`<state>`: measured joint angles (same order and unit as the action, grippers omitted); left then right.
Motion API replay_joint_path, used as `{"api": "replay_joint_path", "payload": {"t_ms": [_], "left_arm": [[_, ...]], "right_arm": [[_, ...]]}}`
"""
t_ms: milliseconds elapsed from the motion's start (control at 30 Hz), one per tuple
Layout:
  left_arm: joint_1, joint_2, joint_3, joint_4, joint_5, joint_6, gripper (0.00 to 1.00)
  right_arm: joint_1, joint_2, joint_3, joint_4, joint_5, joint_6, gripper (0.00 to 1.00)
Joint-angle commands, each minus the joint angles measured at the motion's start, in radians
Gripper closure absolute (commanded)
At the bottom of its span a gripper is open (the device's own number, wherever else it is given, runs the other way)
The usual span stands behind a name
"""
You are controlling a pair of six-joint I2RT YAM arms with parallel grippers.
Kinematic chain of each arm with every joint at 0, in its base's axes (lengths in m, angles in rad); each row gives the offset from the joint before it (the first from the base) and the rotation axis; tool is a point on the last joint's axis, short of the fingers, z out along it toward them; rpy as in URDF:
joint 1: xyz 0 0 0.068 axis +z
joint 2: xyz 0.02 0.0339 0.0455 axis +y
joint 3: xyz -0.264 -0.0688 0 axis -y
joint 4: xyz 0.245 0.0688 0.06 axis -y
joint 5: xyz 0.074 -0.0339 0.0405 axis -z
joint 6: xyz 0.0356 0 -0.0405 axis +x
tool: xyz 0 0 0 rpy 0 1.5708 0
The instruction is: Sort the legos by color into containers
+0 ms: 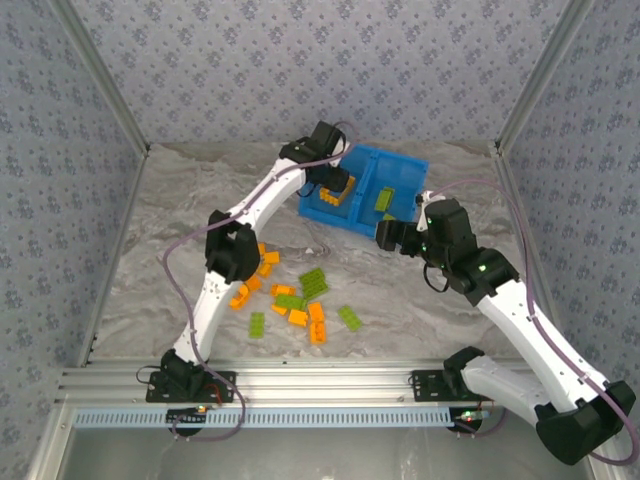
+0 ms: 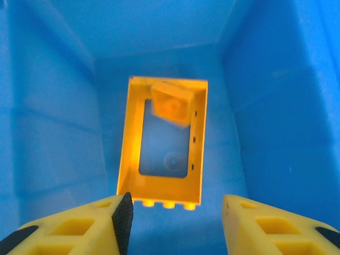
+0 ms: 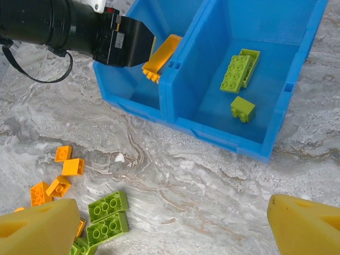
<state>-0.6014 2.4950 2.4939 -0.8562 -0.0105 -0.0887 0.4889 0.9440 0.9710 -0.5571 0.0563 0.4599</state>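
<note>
Two open, empty jaws of the left gripper (image 2: 175, 212) should be lifted clear above the orange frame brick (image 2: 163, 143) before retreat from the blue bin (image 2: 276, 106).

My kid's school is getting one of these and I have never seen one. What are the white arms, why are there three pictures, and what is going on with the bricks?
These are two robot arms bolted at the near edge of a marble-patterned table. One picture looks down from above; the other two come from small cameras on each wrist, so yellow fingers show at the bottom.

A blue bin with two compartments stands at the far side. The left gripper hangs open over the left compartment, where an orange window-frame piece lies with a small orange brick, blurred, above it. The right compartment holds green bricks. The right gripper is open and empty over the table.

Loose orange and green bricks lie scattered on the table.
</note>
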Motion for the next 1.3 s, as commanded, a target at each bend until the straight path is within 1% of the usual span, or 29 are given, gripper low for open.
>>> {"api": "replay_joint_path", "payload": {"t_ms": [0, 100, 167, 267, 300, 400, 500, 600, 700, 767, 867, 933, 1000, 1100, 1267], "left_arm": [[-0.001, -0.048, 0.059, -0.034, 0.019, -0.012, 0.5], [-0.007, -0.107, 0.027, -0.042, 0.029, -0.019, 0.5], [-0.011, -0.178, -0.041, -0.021, 0.033, -0.027, 0.5], [-0.023, -0.347, -0.249, 0.058, 0.016, -0.055, 0.5], [-0.024, -0.417, -0.348, 0.097, 0.005, -0.072, 0.5], [-0.024, -0.608, -0.624, 0.17, -0.064, -0.114, 0.5], [-0.022, -0.764, -0.86, 0.206, -0.13, -0.146, 0.5], [-0.007, -0.868, -1.037, 0.185, -0.18, -0.235, 0.49], [0.02, -0.936, -1.182, 0.185, -0.178, -0.334, 0.46], [0.036, -0.955, -1.261, 0.215, -0.156, -0.375, 0.45], [0.062, -0.937, -1.322, 0.255, -0.111, -0.412, 0.43], [0.073, -0.907, -1.346, 0.282, -0.112, -0.422, 0.42], [0.089, -0.867, -1.354, 0.297, -0.124, -0.428, 0.38], [0.101, -0.819, -1.362, 0.321, -0.177, -0.438, 0.37], [0.139, -0.751, -1.384, 0.387, -0.145, -0.46, 0.37]], "right_arm": [[-0.007, -0.017, 0.006, -0.032, 0.015, 0.013, 0.06], [-0.006, -0.019, -0.001, -0.019, 0.01, 0.016, 0.06], [-0.007, -0.016, -0.011, -0.008, 0.014, 0.018, 0.06], [-0.006, -0.008, -0.031, 0.007, 0.012, 0.028, 0.05], [-0.007, -0.004, -0.037, 0.012, 0.008, 0.029, 0.04], [-0.007, 0.01, -0.052, 0.035, -0.007, 0.033, 0.0], [-0.006, 0.034, -0.06, 0.073, -0.031, 0.026, 0.0], [-0.007, 0.079, -0.052, 0.108, -0.057, 0.023, 0.0], [-0.007, 0.127, -0.037, 0.135, -0.086, 0.022, 0.0], [-0.007, 0.159, -0.024, 0.142, -0.102, 0.02, 0.0], [-0.005, 0.184, -0.007, 0.126, -0.113, 0.019, 0.0], [-0.004, 0.183, -0.002, 0.112, -0.107, 0.02, 0.0], [-0.004, 0.171, -0.004, 0.097, -0.097, 0.022, 0.0], [-0.003, 0.147, -0.02, 0.089, -0.076, 0.031, 0.0], [-0.004, 0.136, -0.032, 0.087, -0.069, 0.039, 0.0]]}}
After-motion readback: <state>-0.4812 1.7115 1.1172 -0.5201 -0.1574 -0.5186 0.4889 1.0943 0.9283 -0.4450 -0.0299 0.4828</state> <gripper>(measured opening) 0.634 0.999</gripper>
